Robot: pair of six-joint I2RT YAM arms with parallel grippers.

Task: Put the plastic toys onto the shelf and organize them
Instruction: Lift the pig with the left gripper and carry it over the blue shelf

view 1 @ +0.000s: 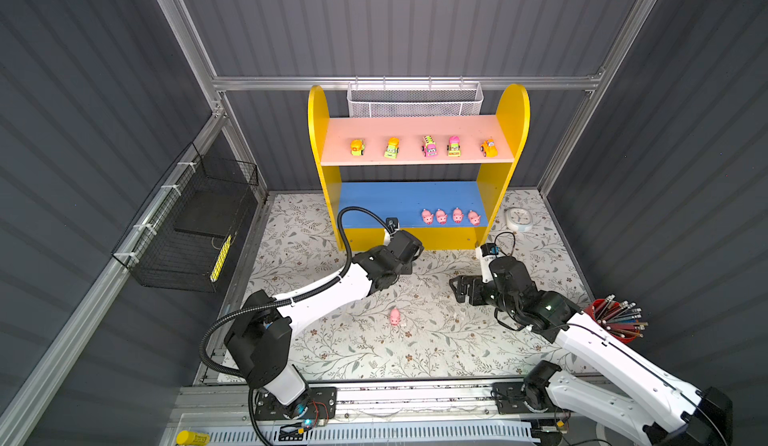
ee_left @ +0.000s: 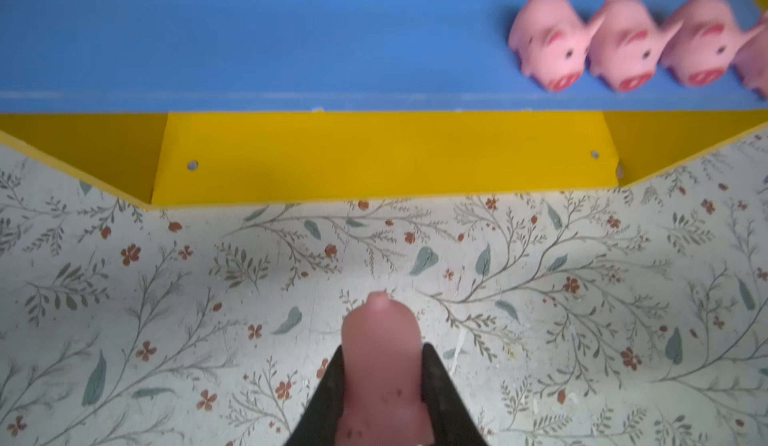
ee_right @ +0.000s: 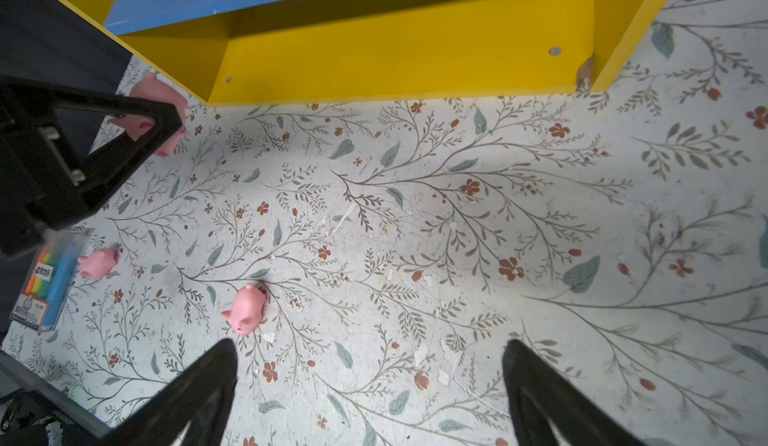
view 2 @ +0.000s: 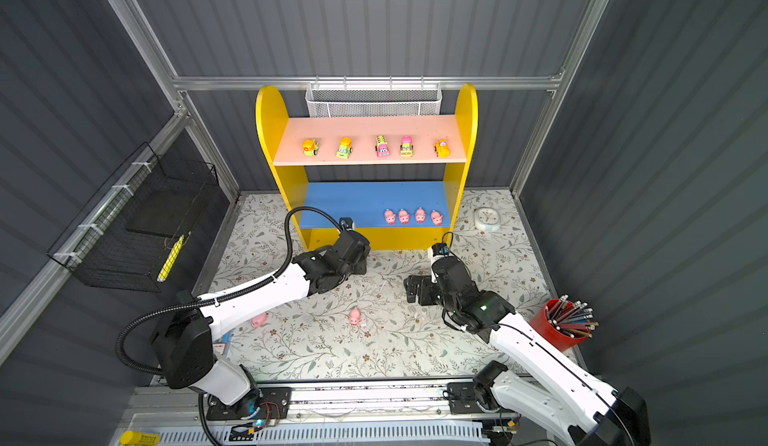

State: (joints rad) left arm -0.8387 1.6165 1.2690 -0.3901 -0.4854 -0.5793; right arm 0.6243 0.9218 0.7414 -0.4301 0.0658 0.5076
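While both top views hide what the left gripper (ee_left: 383, 358) carries, the left wrist cam shows it pinching a pink pig (ee_left: 380, 331) over the floral mat (ee_left: 166, 298), just in front of the shelf (view 1: 515, 119). Right gripper (ee_right: 370, 348): fingers (ee_right: 208, 381) spread wide above the mat. Five toy vehicles (view 1: 429, 146) line the pink upper board (view 1: 374, 132); four pigs (view 1: 441, 216) sit at the blue lower board's (view 1: 374, 203) right end. One loose pig (view 1: 395, 317) lies mid-mat in both top views; a second loose pig (view 2: 259, 320) shows in a top view beside the left arm (view 2: 257, 294) & in the right wrist cam.
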